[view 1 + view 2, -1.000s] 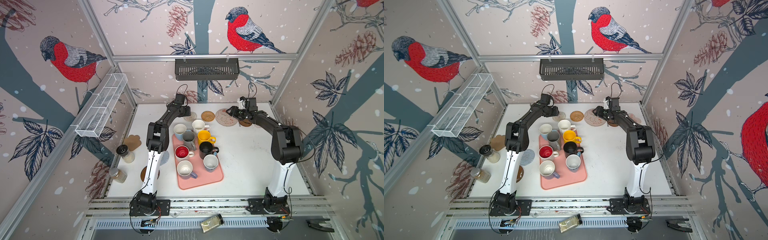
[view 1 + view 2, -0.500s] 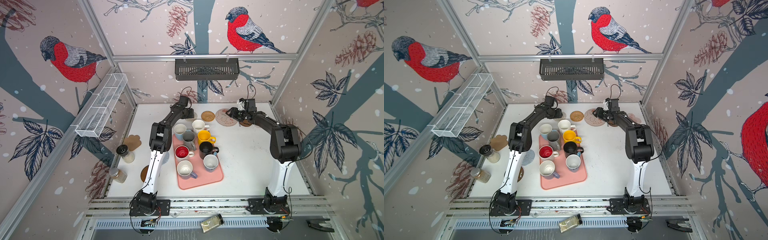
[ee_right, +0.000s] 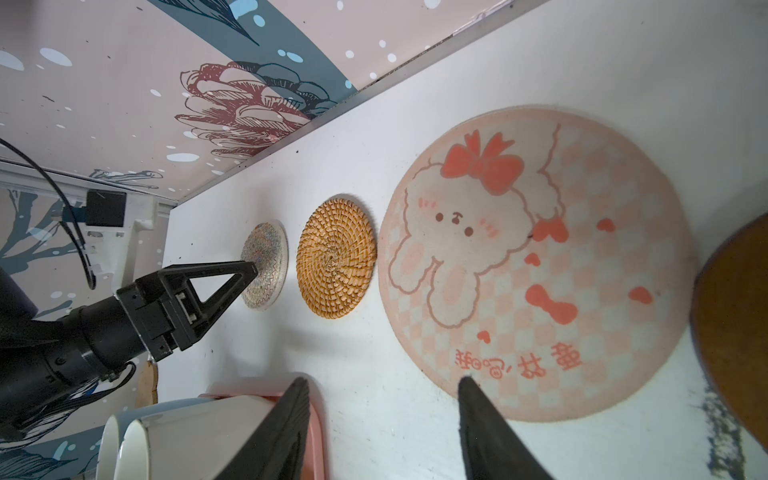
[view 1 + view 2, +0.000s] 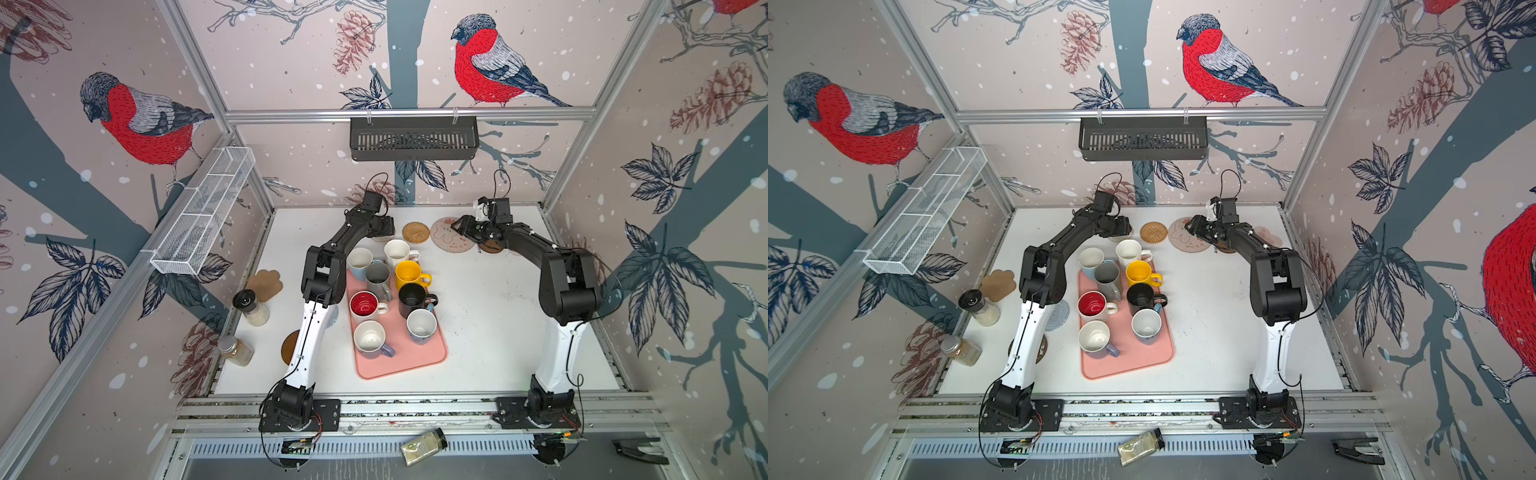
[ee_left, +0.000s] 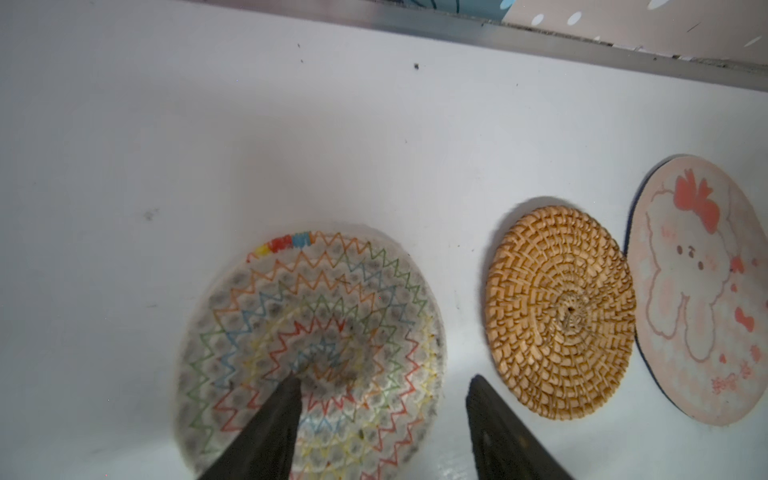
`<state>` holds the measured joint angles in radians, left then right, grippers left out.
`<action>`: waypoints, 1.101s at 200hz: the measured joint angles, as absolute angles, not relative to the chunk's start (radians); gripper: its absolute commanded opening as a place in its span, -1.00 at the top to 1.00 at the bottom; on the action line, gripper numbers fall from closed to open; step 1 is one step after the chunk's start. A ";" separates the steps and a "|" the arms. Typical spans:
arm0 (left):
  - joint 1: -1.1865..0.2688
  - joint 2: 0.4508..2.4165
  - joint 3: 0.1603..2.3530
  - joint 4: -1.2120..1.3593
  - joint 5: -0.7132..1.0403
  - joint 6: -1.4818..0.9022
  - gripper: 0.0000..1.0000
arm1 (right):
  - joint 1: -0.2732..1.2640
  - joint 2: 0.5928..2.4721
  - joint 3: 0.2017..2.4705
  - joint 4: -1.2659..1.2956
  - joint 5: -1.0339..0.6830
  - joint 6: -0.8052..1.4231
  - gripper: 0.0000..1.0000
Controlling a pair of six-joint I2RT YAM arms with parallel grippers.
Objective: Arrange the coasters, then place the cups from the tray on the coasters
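**Left pincer** [image 5: 385, 380]: fingers spread, nothing pinched.
- One finger [image 5: 266, 428] lies over the cream woven coaster [image 5: 316, 316], with its tip near the centre of the weave. Contact cannot be confirmed.
- The other finger stands outside that coaster's rim, over bare tabletop [image 5: 166, 145].
- Just beyond this outer finger lies the rattan coaster [image 5: 561, 311], flat and apart from the cream one.
- Past it, farther from the pincer, lies the pink cartoon coaster [image 5: 702, 291], close against the rattan rim. Whether they touch cannot be told.

**Right pincer** [image 3: 384, 379]: fingers spread, nothing pinched, bare tabletop between them.
- One fingertip sits at the lettered edge of the pink cartoon coaster. Contact is not confirmed.
- The other finger passes close beside a white cup [image 3: 199, 436].
- Beyond the tips, the pink, rattan and cream coasters run in a row toward the left pincer.
- On the pink coaster's opposite side, a dark brown disc [image 3: 735, 332] lies just beside it.

**Behind both pincers**, toward the arm bases, in a top view:
- The tray [image 4: 399, 361] carries the cups [image 4: 409, 274], eight grouped together, none on a coaster.
- A tan paw coaster [image 4: 266, 284] lies near the tabletop's side edge, beside a lidded jar [image 4: 249, 307].
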<state>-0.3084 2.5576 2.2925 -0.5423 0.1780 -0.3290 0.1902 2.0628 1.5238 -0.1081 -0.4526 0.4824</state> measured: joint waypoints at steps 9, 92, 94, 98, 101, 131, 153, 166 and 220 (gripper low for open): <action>-0.304 2.548 2.310 -0.548 0.176 -0.336 -0.48 | 0.190 2.068 1.534 -0.111 -0.453 0.482 -0.16; -0.255 2.128 2.196 -0.615 0.098 -0.313 -0.82 | 0.249 1.933 1.488 -0.105 -0.447 0.469 -0.87; -0.255 2.111 2.178 -0.615 0.097 -0.313 -0.84 | 0.252 1.922 1.478 -0.099 -0.447 0.469 -0.88; -0.256 2.083 2.147 -0.617 0.095 -0.312 -0.92 | 0.255 1.906 1.459 -0.087 -0.449 0.470 -0.91; -0.257 2.053 2.111 -0.618 0.092 -0.311 -0.92 | 0.257 1.890 1.443 -0.080 -0.449 0.471 -0.93; -0.257 1.750 1.725 -0.598 0.064 -0.317 -0.93 | 0.266 1.729 1.287 -0.013 -0.443 0.480 -0.99; -0.257 1.530 1.470 -0.570 0.047 -0.350 -0.93 | 0.280 1.625 1.213 0.026 -0.445 0.482 -0.99; -0.258 1.421 1.346 -0.564 0.021 -0.382 -0.85 | 0.285 1.561 1.157 0.038 -0.444 0.482 -0.99; -0.286 1.128 0.942 -0.591 -0.063 -0.529 -0.59 | 0.288 1.357 0.943 0.054 -0.413 0.498 -0.99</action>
<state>-0.2859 1.1282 0.9424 -0.5911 -0.0628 -0.5293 0.2882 1.3571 0.9428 0.0536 -0.4133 0.4980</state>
